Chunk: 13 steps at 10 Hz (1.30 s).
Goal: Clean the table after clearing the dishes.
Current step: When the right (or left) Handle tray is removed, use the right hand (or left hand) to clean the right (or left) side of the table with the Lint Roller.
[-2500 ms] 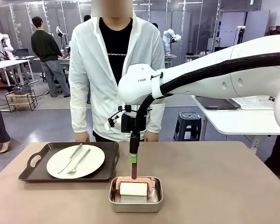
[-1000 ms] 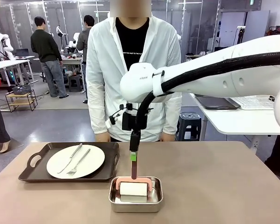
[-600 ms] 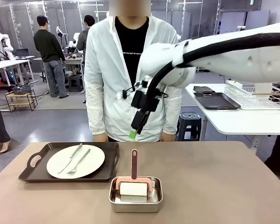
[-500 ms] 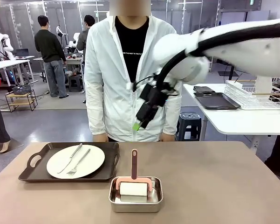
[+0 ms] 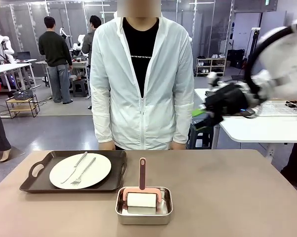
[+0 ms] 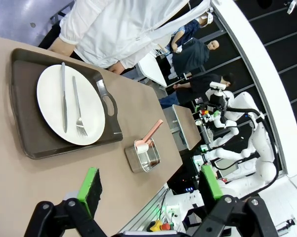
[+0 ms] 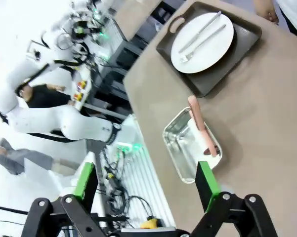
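Observation:
The dishes in view are a round white plate (image 5: 80, 170) with a knife and fork, lying on a dark brown handled tray (image 5: 35, 170) at the left of the table (image 5: 227, 187). The same plate (image 6: 69, 101) (image 7: 202, 42) appears in both wrist views. My right gripper (image 5: 199, 116) hangs high at the right, off the table's far right corner, and its wrist view has the jaws open and empty (image 7: 146, 180). My left gripper (image 6: 150, 183) is open and empty too, above the table (image 6: 24, 173) near the tray (image 6: 24, 69).
A shiny steel pan (image 5: 144, 206) at front centre holds a white roller with an upright pink handle (image 5: 142, 173). A person in a white jacket (image 5: 141, 74) stands at the far edge. A white side table (image 5: 257, 129) with a wire rack is at the right.
My right arm has lifted off the roller's pink handle and swung up and to the right, away from the table. The roller stays in the pan. The tray has not moved.

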Available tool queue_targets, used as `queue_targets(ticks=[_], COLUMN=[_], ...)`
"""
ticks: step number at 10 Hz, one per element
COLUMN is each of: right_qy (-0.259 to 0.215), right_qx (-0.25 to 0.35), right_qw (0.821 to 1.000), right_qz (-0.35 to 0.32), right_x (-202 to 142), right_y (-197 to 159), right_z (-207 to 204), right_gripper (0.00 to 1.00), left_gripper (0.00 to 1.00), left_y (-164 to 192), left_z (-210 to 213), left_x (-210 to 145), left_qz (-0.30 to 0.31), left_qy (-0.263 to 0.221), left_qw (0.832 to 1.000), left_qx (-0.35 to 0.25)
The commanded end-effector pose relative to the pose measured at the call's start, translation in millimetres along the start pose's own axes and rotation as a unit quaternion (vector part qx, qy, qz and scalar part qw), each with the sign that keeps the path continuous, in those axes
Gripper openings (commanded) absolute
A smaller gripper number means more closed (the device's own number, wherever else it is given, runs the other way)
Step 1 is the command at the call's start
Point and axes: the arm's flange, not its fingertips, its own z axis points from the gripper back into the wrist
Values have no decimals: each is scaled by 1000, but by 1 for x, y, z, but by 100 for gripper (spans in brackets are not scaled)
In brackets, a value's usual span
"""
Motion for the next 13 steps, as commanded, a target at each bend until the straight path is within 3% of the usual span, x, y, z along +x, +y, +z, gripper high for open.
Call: queue_targets(ticks=[1, 2, 4, 6, 10, 12, 13], right_qy=[-43, -62, -132, -198, -321, -339, -313], right_qx=[25, 39, 7, -19, -16, -21, -6], right_qw=[999, 997, 986, 970, 934, 926, 934], right_qz=[-15, -38, -99, -138, -156, -166, -169], right_x=[-35, -55, -108, -169, -277, -295, -287], right_y=[0, -2, -2, 1, 2, 1, -6], right_z=[44, 83, 154, 199, 216, 211, 224], right_gripper=[100, 100, 100, 100, 100, 100, 100], left_gripper=[100, 100, 100, 100, 100, 100, 100], left_y=[-2, -2, -2, -2, -2, -2, -2], left_z=[3, 3, 3, 3, 3, 3, 3], left_x=[0, 0, 0, 0, 0, 0, 0], left_qz=[-3, -3, -3, -3, -3, -3, -3], left_qy=[-4, -4, -4, -4, -4, -4, -4], left_qw=[1000, 1000, 1000, 1000, 1000, 1000, 1000], left_qx=[-3, -3, -3, -3, -3, -3, -3])
